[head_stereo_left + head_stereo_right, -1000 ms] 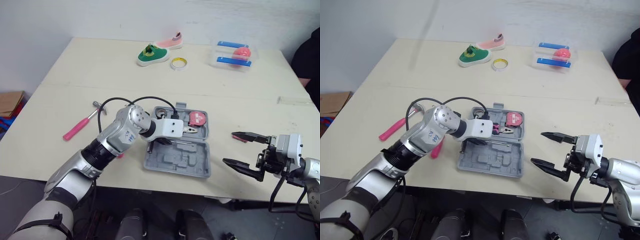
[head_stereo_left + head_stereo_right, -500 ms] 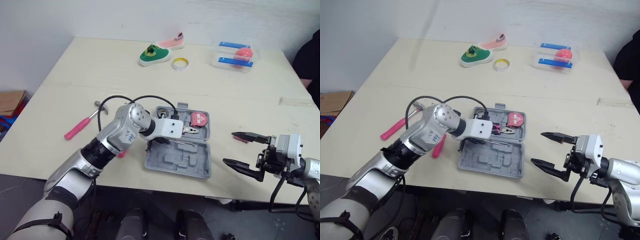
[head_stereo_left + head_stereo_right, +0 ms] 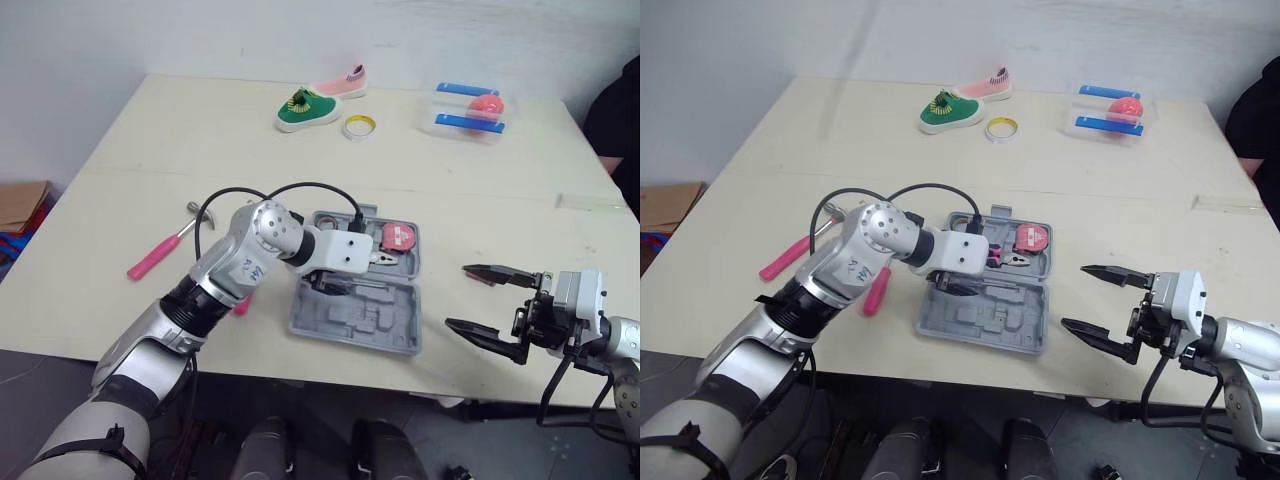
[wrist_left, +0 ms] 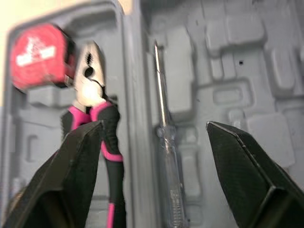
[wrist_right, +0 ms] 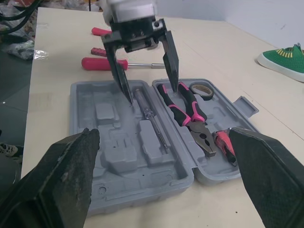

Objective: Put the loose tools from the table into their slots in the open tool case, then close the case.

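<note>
Grey tool case (image 3: pixel 980 325) lies open, holding pink-handled pliers (image 5: pixel 187 111) and red tape measure (image 3: pixel 1030 237); pink hammer (image 3: pixel 785 258) lies loose to its left.

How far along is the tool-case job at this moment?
Done: pliers, tape measure and clear screwdriver lie in the open tool case. In hand: nothing; the left gripper hovers open over the case, and the right gripper is open beside it. Left: the pink hammer and a pink-handled screwdriver lie on the table, and the case is not yet closed.

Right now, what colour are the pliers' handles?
Pink and black; pliers show best in right wrist view.
</note>
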